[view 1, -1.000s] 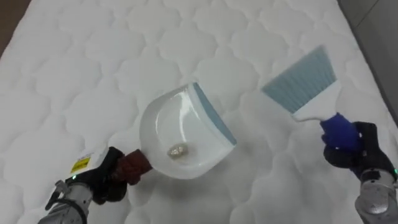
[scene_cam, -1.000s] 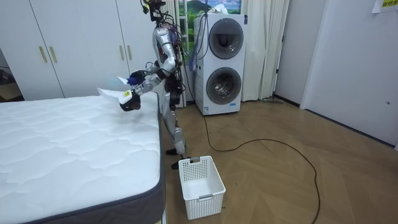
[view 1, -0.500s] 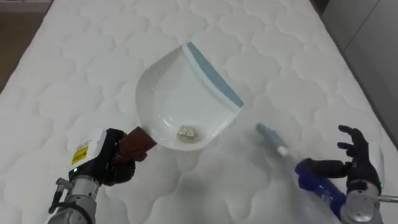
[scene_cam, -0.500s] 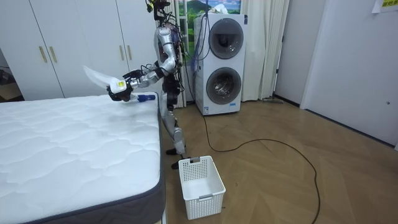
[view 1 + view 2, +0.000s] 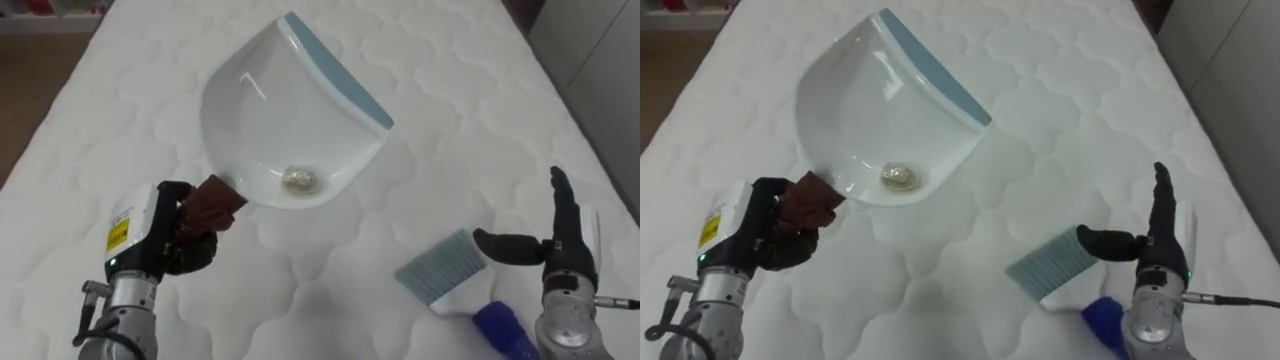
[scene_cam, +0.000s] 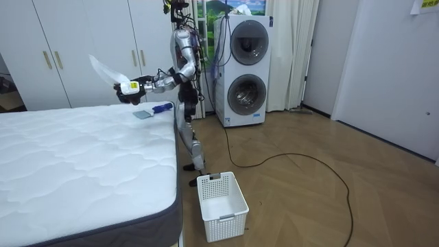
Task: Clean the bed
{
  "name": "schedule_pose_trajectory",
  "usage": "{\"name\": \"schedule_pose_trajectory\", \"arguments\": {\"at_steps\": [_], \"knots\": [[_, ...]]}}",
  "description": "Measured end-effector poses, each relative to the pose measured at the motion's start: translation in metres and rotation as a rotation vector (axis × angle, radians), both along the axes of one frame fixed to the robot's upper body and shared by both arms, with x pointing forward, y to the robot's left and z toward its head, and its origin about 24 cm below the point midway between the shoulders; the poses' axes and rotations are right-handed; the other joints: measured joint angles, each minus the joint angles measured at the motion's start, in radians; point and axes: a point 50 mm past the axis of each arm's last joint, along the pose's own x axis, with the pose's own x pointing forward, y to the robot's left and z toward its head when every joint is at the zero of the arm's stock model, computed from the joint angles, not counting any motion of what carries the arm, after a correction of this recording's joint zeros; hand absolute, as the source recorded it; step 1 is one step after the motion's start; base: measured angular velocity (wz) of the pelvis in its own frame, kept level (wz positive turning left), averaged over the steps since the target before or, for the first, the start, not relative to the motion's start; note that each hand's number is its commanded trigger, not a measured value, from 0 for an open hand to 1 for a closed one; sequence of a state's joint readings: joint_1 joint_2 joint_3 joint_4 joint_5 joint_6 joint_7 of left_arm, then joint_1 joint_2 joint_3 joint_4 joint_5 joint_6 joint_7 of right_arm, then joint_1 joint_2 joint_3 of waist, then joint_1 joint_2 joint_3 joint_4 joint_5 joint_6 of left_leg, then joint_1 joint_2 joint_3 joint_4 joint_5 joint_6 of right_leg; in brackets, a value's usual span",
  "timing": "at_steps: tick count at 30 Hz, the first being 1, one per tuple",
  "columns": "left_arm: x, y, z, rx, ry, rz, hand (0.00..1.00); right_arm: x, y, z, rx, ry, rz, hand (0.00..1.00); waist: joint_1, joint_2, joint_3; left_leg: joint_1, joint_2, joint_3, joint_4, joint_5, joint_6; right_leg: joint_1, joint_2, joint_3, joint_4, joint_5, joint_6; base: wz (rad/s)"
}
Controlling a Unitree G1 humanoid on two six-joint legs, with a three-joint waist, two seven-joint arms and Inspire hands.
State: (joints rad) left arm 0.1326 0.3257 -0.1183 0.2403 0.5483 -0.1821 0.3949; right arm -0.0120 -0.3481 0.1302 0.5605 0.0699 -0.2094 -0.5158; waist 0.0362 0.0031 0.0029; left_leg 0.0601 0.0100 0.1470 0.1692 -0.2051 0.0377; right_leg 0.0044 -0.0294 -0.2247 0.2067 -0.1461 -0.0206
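Lower left of frame: left hand (image 5: 168, 238), fingers clamped on the brown handle of the white plastic dustpan with a blue lip (image 5: 285, 120), now lifted higher off the white quilted bed (image 5: 440, 130). A small pale crumpled scrap (image 5: 298, 179) sits in the pan's bottom. Lower right: the brush with pale blue bristles and a dark blue handle (image 5: 452, 288), held up a second ago, now lies on the bed. Beside it the right hand (image 5: 563, 255) has fingers straight and apart. Sweeping looks done. Likely next: tip the pan into the white slotted plastic basket (image 6: 226, 219) on the floor.
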Motion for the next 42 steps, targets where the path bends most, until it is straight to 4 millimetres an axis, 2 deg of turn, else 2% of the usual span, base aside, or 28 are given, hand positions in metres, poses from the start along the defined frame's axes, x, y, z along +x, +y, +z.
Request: {"name": "schedule_pose_trajectory", "arguments": {"at_steps": [4,5,6,7,11,12,15,16,18,19,21,22,23,24,25,26,27,28,29,30,31,34,39,41,42], "knots": [[-0.001,0.001,0.003,-0.005,-0.030,0.004,1.00,0.001,0.000,0.003,-0.003,-0.023,-0.014,0.00,-0.001,-0.004,0.0000,-0.007,-0.010,-0.065,0.012,0.000,0.000,0.025,-0.001,-0.002,-0.005,-0.011,0.007,0.47],[-0.002,0.002,0.003,-0.005,-0.032,0.007,1.00,0.000,0.000,0.003,-0.006,-0.026,-0.019,0.00,-0.004,-0.009,-0.0017,-0.013,-0.017,-0.102,0.019,0.000,0.001,0.036,-0.003,-0.003,-0.005,-0.020,0.009,0.79],[-0.003,0.004,0.003,-0.005,-0.030,0.012,1.00,-0.002,0.000,0.003,-0.006,-0.032,-0.021,0.00,-0.002,-0.013,-0.0002,-0.018,-0.022,-0.135,0.026,0.001,0.000,0.047,-0.005,-0.010,-0.008,-0.026,0.011,0.81],[-0.004,0.004,0.002,-0.005,-0.027,0.015,1.00,-0.002,0.000,0.004,-0.005,-0.033,-0.020,0.00,0.000,-0.015,-0.0016,-0.024,-0.024,-0.152,0.031,0.001,0.000,0.050,-0.005,-0.016,-0.010,-0.027,0.011,0.73],[-0.012,0.008,-0.002,-0.011,-0.014,0.042,1.00,0.001,0.008,0.013,-0.039,-0.082,0.030,0.00,0.046,-0.023,-0.0011,-0.072,-0.027,-0.210,0.057,0.008,-0.008,0.047,-0.001,-0.035,-0.023,-0.027,0.011,0.50],[-0.014,0.009,-0.004,-0.011,-0.008,0.048,1.00,0.001,0.010,0.015,-0.062,-0.093,0.046,0.00,0.055,-0.025,-0.0006,-0.090,-0.031,-0.239,0.069,0.011,-0.012,0.046,-0.002,-0.055,-0.024,-0.027,0.010,0.77],[-0.021,0.010,-0.009,-0.015,0.017,0.066,1.00,-0.002,0.011,0.014,-0.112,-0.086,0.071,0.00,0.074,-0.029,0.0002,-0.136,-0.042,-0.284,0.105,0.017,-0.016,0.046,-0.003,-0.101,-0.027,-0.028,0.009,0.64],[-0.023,0.010,-0.011,-0.020,0.025,0.069,1.00,-0.003,0.011,0.013,-0.125,-0.079,0.077,0.00,0.077,-0.029,0.0002,-0.145,-0.044,-0.289,0.111,0.018,-0.018,0.048,-0.003,-0.113,-0.028,-0.027,0.009,0.80],[-0.029,0.009,-0.019,-0.033,0.058,0.083,1.00,-0.011,0.011,0.008,-0.155,-0.056,0.085,0.00,0.072,-0.029,0.0004,-0.191,-0.053,-0.281,0.141,0.030,-0.019,0.062,-0.006,-0.171,-0.039,-0.028,0.008,1.09],[-0.030,0.009,-0.021,-0.036,0.066,0.086,1.00,-0.013,0.011,0.007,-0.163,-0.050,0.086,0.00,0.069,-0.029,0.0004,-0.204,-0.048,-0.255,0.142,0.039,-0.018,0.064,-0.010,-0.187,-0.039,-0.029,0.006,1.36],[-0.031,0.008,-0.025,-0.045,0.085,0.094,1.00,-0.018,0.013,0.003,-0.159,-0.042,0.076,0.00,0.047,-0.030,0.0064,-0.255,0.014,-0.016,0.144,0.079,0.001,0.060,-0.036,-0.264,-0.039,-0.048,0.003,1.43],[-0.032,0.008,-0.027,-0.046,0.090,0.095,1.00,-0.019,0.014,0.001,-0.156,-0.038,0.074,0.00,0.041,-0.032,0.0078,-0.258,0.027,0.040,0.152,0.085,0.006,0.049,-0.045,-0.296,-0.036,-0.057,0.004,1.25],[-0.033,0.008,-0.029,-0.052,0.102,0.099,1.00,-0.024,0.017,-0.003,-0.161,-0.019,0.082,0.00,0.039,-0.033,0.0108,-0.276,0.070,0.129,0.209,0.069,0.015,0.052,-0.057,-0.380,-0.030,-0.065,0.005,0.94],[-0.036,0.009,-0.035,-0.071,0.128,0.117,1.00,-0.026,0.021,-0.009,-0.172,0.009,0.106,0.00,0.045,-0.027,0.0128,-0.276,0.125,0.181,0.299,0.010,-0.004,0.067,-0.073,-0.464,-0.013,-0.074,0.020,0.84],[-0.038,0.009,-0.039,-0.082,0.143,0.127,1.00,-0.027,0.022,-0.011,-0.173,0.019,0.118,0.00,0.046,-0.015,0.0094,-0.275,0.154,0.196,0.338,-0.018,-0.025,0.072,-0.078,-0.498,-0.001,-0.080,0.029,0.71],[-0.039,0.008,-0.042,-0.094,0.161,0.131,1.00,-0.026,0.024,-0.011,-0.171,0.024,0.133,0.00,0.044,0.005,0.0149,-0.288,0.184,0.203,0.360,-0.049,-0.044,0.085,-0.091,-0.552,0.037,-0.093,0.045,0.78],[-0.039,0.007,-0.043,-0.095,0.169,0.124,1.00,-0.025,0.025,-0.011,-0.164,0.024,0.137,0.00,0.039,0.004,0.0258,-0.302,0.159,0.178,0.344,-0.049,-0.022,0.075,-0.103,-0.559,0.074,-0.102,0.056,1.19],[-0.039,0.006,-0.044,-0.098,0.176,0.117,1.00,-0.025,0.028,-0.012,-0.155,0.025,0.140,0.00,0.018,-0.009,0.0255,-0.312,0.116,0.141,0.311,-0.028,0.009,0.057,-0.110,-0.537,0.086,-0.105,0.068,1.11],[-0.039,0.005,-0.044,-0.101,0.178,0.115,1.00,-0.025,0.028,-0.013,-0.154,0.025,0.141,0.00,0.012,-0.012,0.0251,-0.313,0.101,0.135,0.295,-0.017,0.017,0.050,-0.111,-0.513,0.085,-0.104,0.070,1.00],[-0.040,0.004,-0.045,-0.105,0.183,0.115,1.00,-0.027,0.027,-0.014,-0.152,0.029,0.143,0.00,0.014,-0.018,0.0230,-0.305,0.071,0.120,0.266,-0.001,0.027,0.046,-0.116,-0.470,0.084,-0.104,0.073,0.67],[-0.040,0.005,-0.046,-0.102,0.187,0.116,1.00,-0.029,0.026,-0.016,-0.151,0.039,0.142,0.00,0.023,-0.020,0.0213,-0.291,0.047,0.107,0.245,0.008,0.034,0.052,-0.124,-0.450,0.086,-0.107,0.079,0.53],[-0.039,0.007,-0.044,-0.095,0.173,0.122,1.00,-0.030,0.027,-0.019,-0.147,0.049,0.144,0.00,0.034,-0.028,0.0142,-0.283,0.007,0.066,0.230,0.018,0.048,0.064,-0.143,-0.442,0.105,-0.117,0.094,0.54],[-0.033,0.007,-0.040,-0.082,0.142,0.120,1.00,-0.028,0.029,-0.018,-0.145,0.043,0.147,0.00,0.081,-0.035,0.0078,-0.313,-0.021,0.013,0.256,0.014,0.063,0.067,-0.157,-0.460,0.131,-0.122,0.103,0.35],[-0.031,0.007,-0.038,-0.083,0.125,0.125,1.00,-0.027,0.031,-0.018,-0.136,0.042,0.151,0.00,0.090,-0.036,0.0076,-0.320,-0.025,0.001,0.270,0.011,0.071,0.070,-0.159,-0.460,0.147,-0.122,0.103,0.29],[-0.031,0.006,-0.037,-0.084,0.119,0.121,1.00,-0.026,0.034,-0.019,-0.130,0.045,0.162,0.00,0.106,-0.036,0.0076,-0.320,-0.026,-0.006,0.279,0.005,0.075,0.071,-0.162,-0.460,0.159,-0.122,0.103,0.16]]}}
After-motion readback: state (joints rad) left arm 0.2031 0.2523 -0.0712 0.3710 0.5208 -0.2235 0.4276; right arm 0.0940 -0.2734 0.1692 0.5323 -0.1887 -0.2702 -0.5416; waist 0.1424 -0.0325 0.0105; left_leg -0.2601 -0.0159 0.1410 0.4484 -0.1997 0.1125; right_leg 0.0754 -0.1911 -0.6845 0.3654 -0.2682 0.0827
